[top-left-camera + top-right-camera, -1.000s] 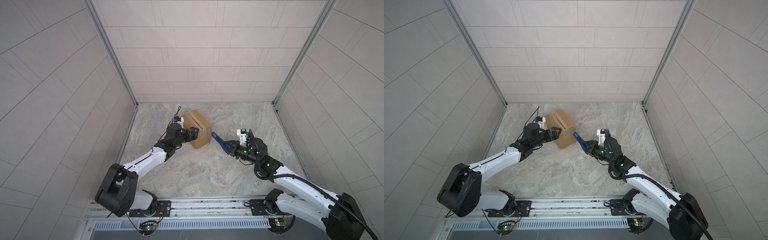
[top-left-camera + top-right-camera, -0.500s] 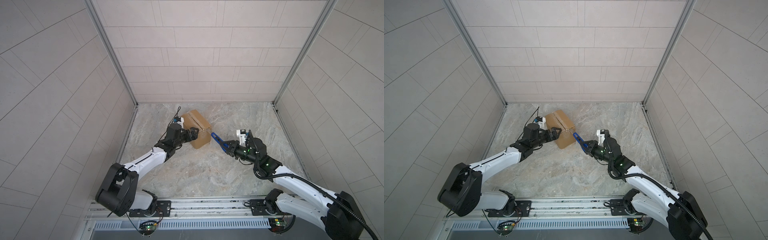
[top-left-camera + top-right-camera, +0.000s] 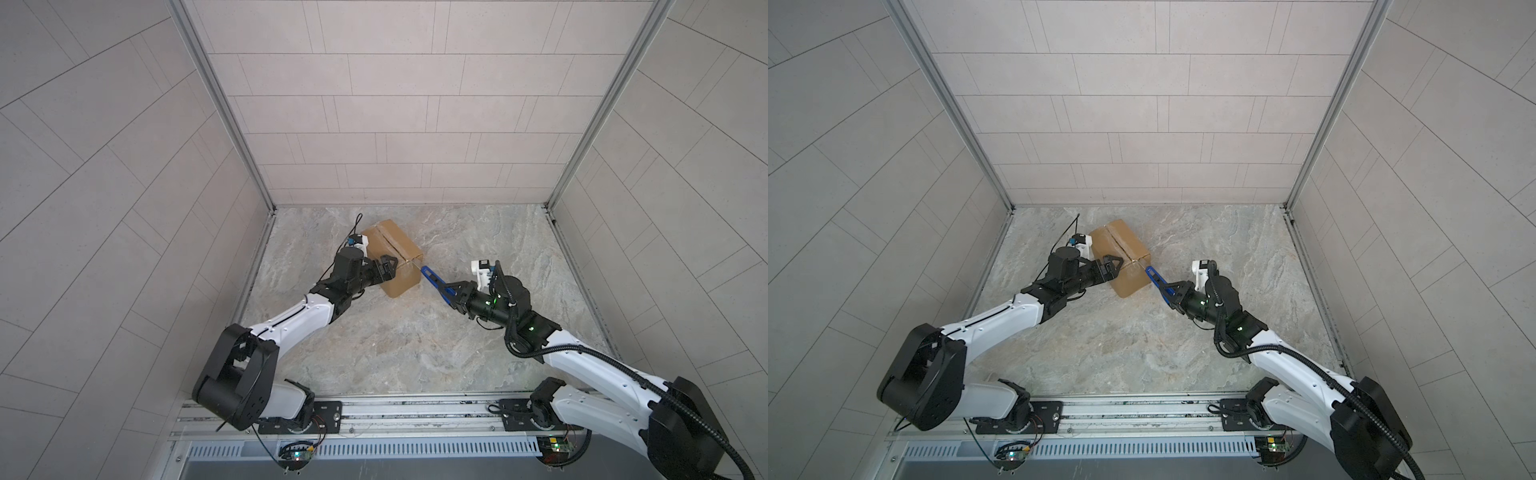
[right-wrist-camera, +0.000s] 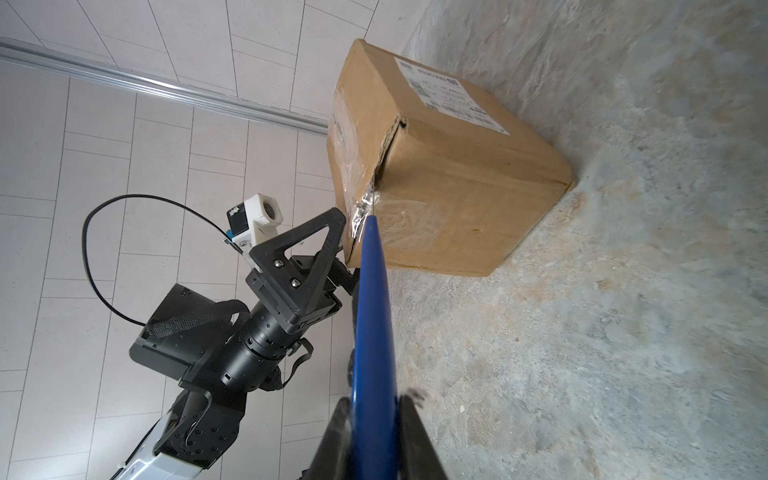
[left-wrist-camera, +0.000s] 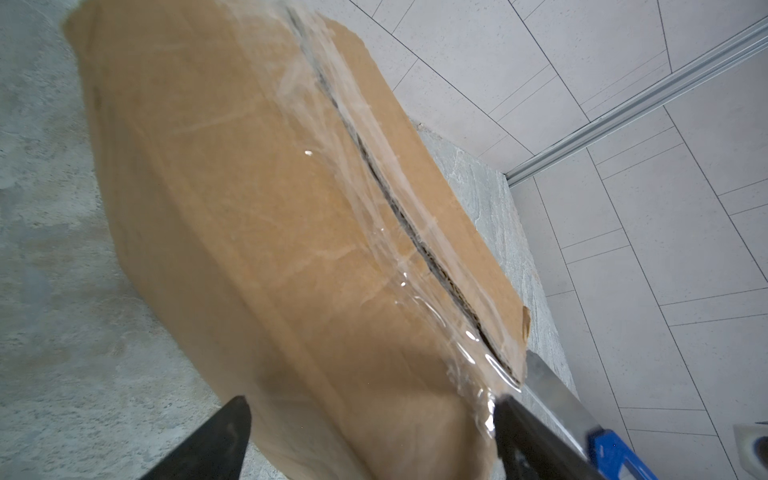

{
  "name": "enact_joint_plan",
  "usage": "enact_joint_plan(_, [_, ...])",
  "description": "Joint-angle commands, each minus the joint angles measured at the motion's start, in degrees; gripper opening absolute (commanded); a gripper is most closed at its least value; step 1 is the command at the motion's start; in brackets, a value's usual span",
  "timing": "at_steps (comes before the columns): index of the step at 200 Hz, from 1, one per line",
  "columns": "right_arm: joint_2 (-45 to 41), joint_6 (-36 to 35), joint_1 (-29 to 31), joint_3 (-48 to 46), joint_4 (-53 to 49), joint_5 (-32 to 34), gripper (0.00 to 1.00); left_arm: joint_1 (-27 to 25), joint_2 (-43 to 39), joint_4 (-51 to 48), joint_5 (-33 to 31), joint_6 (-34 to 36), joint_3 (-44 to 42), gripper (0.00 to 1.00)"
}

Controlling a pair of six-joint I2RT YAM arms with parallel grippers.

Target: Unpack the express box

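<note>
While your right gripper (image 3: 451, 291) pinches the knife (image 3: 434, 284) at the seam, it has shifted slightly left; the left gripper's (image 3: 384, 270) spread fingers straddle the box (image 3: 390, 245), still taped.

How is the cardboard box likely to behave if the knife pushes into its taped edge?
The express box sits flat on a broad base, so it would probably slide rather than tip. The left gripper straddles its corner, likely bracing it. Its clear tape looks wrinkled and glossy, so the blue utility knife might skid.
</note>
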Motion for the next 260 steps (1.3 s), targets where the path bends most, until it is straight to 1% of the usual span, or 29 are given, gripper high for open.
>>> enact_joint_plan(1, [-0.6,1.5,0.3,0.5,4.1,-0.5,0.00,-0.2,0.8,1.5,0.7,0.1,0.0,0.94])
enact_joint_plan(47, [1.8,0.4,2.6,1.9,2.3,-0.4,0.00,-0.2,1.1,2.0,1.3,-0.2,0.0,0.92])
enact_joint_plan(68, [2.9,0.8,3.3,1.9,4.0,-0.5,0.00,-0.3,1.2,2.2,1.4,-0.3,0.0,0.92])
enact_joint_plan(122, [0.5,0.2,3.1,1.8,5.2,1.1,0.00,-0.3,1.5,2.2,1.4,-0.4,0.0,0.92])
enact_joint_plan(166, [2.7,2.8,3.5,1.9,8.8,-0.8,0.00,-0.3,1.4,2.4,1.5,-0.4,0.0,0.92])
enact_joint_plan(203, [5.0,1.9,4.8,2.7,7.1,-1.0,0.00,-0.5,1.2,2.3,1.5,-0.6,0.1,0.91])
enact_joint_plan(224, [5.9,1.7,5.0,2.5,7.9,-1.0,0.00,-0.6,1.3,2.3,1.5,-0.7,0.3,0.92])
enact_joint_plan(260, [4.1,0.2,5.0,3.5,7.7,-0.9,0.00,-0.7,1.5,2.1,1.4,-0.6,0.5,0.92])
